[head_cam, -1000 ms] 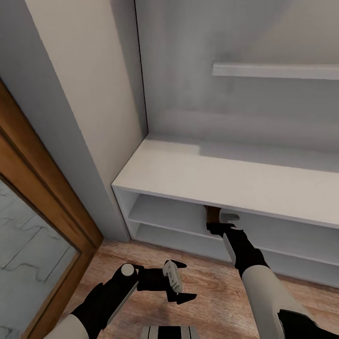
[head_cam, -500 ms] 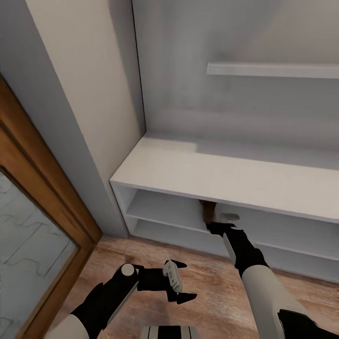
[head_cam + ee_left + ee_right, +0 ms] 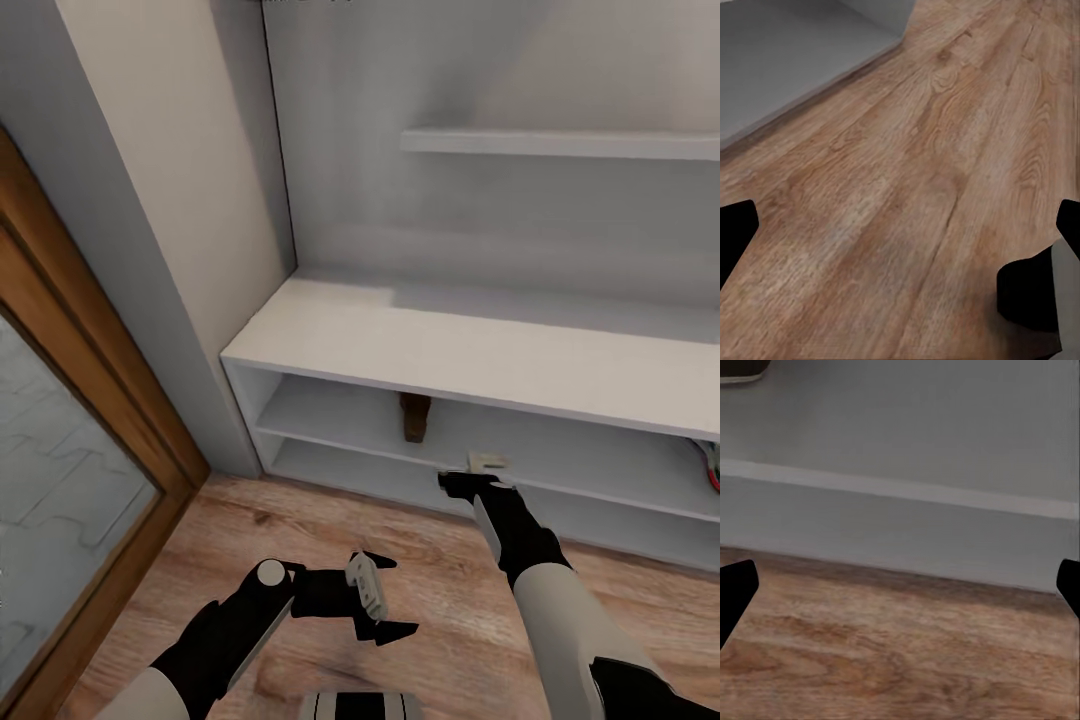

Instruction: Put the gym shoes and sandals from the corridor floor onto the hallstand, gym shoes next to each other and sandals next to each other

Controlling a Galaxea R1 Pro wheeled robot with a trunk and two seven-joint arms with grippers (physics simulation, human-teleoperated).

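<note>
One brown sandal (image 3: pixel 415 417) lies on the middle tier of the light grey hallstand (image 3: pixel 450 350), and its edge shows in the right wrist view (image 3: pixel 742 369). At the far right of that tier a bit of a white gym shoe (image 3: pixel 711 462) with red and green peeks in. My right gripper (image 3: pixel 472 472) is open and empty, just in front of the rack and right of the sandal, apart from it. My left gripper (image 3: pixel 398 596) hangs open and empty over the wood floor (image 3: pixel 300 520). The other shoes are out of view.
A wood-framed glass door (image 3: pixel 80 400) stands at the left, with a grey wall strip (image 3: pixel 180 250) between it and the rack. An upper wall shelf (image 3: pixel 560 143) juts out above the bench. The left wrist view looks down on floor planks (image 3: pixel 907 187).
The camera has drawn back and shifted, so the rack slid left. The right gripper, which was at the sandal under the bench top, now stands apart from it, and the sandal rests on the shelf.
</note>
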